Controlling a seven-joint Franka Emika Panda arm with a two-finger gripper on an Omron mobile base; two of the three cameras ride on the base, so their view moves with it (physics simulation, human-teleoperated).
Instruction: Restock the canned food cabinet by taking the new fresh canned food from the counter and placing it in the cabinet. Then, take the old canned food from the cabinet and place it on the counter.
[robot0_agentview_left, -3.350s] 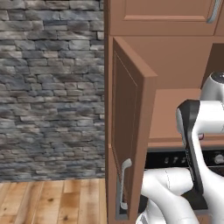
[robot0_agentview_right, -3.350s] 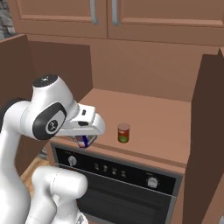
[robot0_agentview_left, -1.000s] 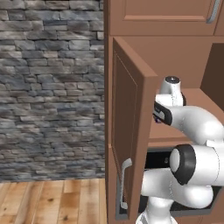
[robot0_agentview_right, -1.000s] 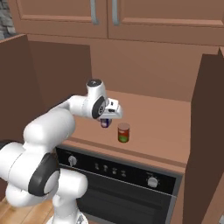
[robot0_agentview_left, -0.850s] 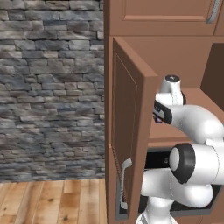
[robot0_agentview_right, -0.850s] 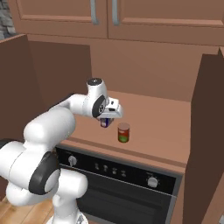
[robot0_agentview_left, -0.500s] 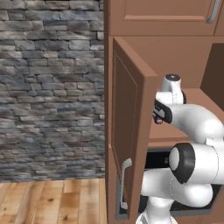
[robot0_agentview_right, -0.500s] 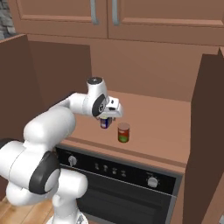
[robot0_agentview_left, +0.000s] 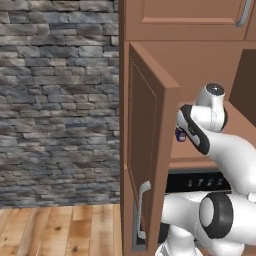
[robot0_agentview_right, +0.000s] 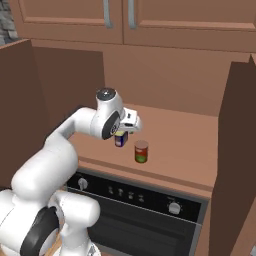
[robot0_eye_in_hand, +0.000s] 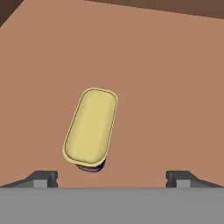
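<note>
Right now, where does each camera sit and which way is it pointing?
Left base view: behind the arm's left, facing the cabinet's open door; arm at lower right.
Right base view: behind its right, facing the cabinet shelf; arm at lower left, open gripper over the blue-and-yellow can, red can beside.
Hand view: on the hand, looking down at that can's yellow top; fingertips at the bottom.
Both base views share cabinet and arm.
</note>
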